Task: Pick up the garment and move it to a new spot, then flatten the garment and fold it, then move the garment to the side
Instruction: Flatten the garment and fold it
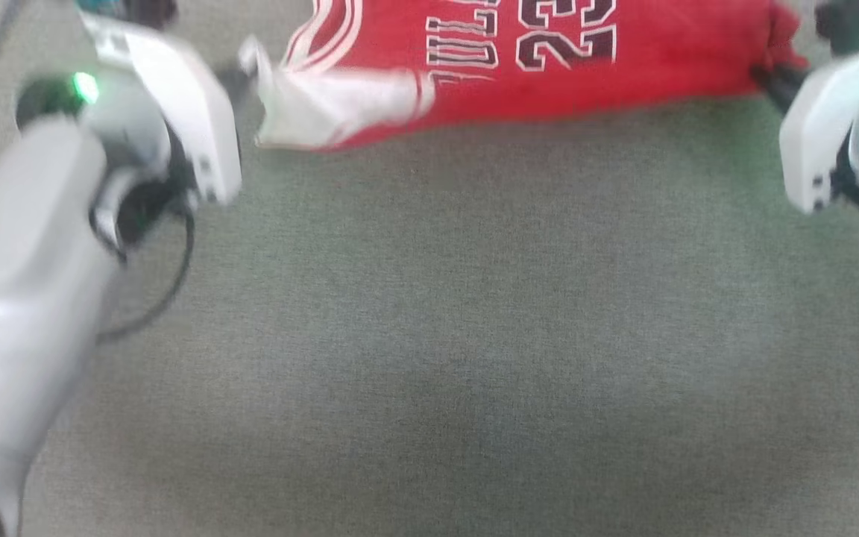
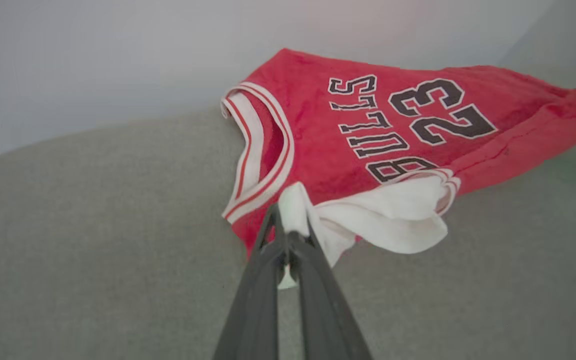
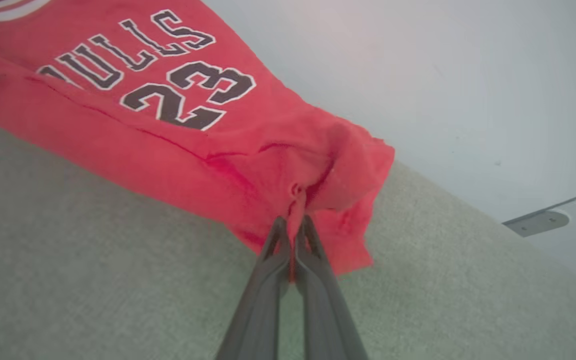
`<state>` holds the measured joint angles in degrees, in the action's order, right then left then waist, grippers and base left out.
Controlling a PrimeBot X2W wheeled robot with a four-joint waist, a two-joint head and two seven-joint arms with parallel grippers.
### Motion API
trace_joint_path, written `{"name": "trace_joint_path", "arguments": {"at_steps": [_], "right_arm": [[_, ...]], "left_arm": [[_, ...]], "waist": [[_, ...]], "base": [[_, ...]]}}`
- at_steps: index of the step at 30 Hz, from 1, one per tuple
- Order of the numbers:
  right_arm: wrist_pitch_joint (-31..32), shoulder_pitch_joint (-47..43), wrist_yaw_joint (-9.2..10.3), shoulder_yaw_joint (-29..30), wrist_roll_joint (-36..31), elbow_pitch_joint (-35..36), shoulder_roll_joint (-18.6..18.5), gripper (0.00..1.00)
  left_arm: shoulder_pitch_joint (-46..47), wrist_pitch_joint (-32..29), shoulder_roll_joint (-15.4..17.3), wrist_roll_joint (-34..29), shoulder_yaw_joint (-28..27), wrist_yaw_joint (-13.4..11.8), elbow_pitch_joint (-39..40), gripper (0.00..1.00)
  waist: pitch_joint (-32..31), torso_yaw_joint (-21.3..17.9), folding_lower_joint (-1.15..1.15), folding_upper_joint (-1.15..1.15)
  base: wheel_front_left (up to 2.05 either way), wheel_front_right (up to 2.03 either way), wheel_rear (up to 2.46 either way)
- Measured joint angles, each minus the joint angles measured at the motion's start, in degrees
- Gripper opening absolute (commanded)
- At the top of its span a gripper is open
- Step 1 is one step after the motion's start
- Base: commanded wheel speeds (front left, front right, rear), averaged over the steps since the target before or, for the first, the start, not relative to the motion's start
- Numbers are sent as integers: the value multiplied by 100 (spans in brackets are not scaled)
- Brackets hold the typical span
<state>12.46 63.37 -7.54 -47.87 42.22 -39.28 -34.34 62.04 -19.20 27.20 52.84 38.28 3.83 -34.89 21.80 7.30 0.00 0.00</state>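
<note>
Closest to you in the head view is the pale left forearm [image 1: 19, 298], with a green light [image 1: 85, 86] lit near its wrist. Your left gripper [image 2: 288, 220] has its dark fingers pressed together on a bunch of the white sleeve [image 2: 393, 220] of the red jersey [image 2: 328, 150]. Your right gripper [image 3: 295, 222] is likewise pinched tight on a gathered corner of the red hem. The jersey is stretched between the two grippers at the far top of the head view, "BULLS 23" facing up, over the grey-green cloth surface [image 1: 429, 335]. You cannot tell whether it rests on that surface or hangs just above it.
</note>
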Motion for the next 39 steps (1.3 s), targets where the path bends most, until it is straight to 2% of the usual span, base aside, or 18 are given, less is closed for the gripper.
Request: {"name": "trace_joint_path", "arguments": {"at_steps": [6,7,13,14,18,24,30,34,39], "right_arm": [[279,-1016,0,-16,449,1038,-595,0],[279,-1016,0,-16,449,1038,-595,0],[378,-2098,-1,191,710,1935,-1117,0],[407,-2436,0,325,786,2102,-1255,0],[420,-3078,0,534,861,2462,-1463,0],[454,-3882,5,791,971,3014,-1720,0],[600,-4457,5,970,1015,3500,-1930,0],[615,-4717,5,1149,1038,3693,-1950,0],[565,-4916,1,1496,1015,3738,-1796,0]], "left_arm": [[-1569,-559,694,303,16,-839,1958,0],[-1569,-559,694,303,16,-839,1958,0],[-3078,-775,1335,545,-60,-1827,3776,0],[-3508,-794,1473,665,-78,-2090,4213,0],[-4269,-742,1671,784,-71,-2501,4848,0],[-5085,-728,1844,878,70,-2881,5371,0],[-5461,-823,1907,962,212,-3112,5628,0],[-5481,-844,1963,938,215,-3227,5785,0],[-5088,-838,2303,633,-42,-3293,6091,0]], "waist": [[-235,-25,0,0],[-235,-25,0,0],[-324,-128,0,0],[-331,-154,0,0],[-348,-197,0,0],[-360,-242,0,0],[-347,-290,0,0],[-338,-330,0,0],[-347,-411,0,0]], "base": [[0,0,0],[0,0,0],[0,0,0],[0,0,0],[0,0,0],[0,0,0],[0,0,0],[0,0,0],[0,0,0]]}}
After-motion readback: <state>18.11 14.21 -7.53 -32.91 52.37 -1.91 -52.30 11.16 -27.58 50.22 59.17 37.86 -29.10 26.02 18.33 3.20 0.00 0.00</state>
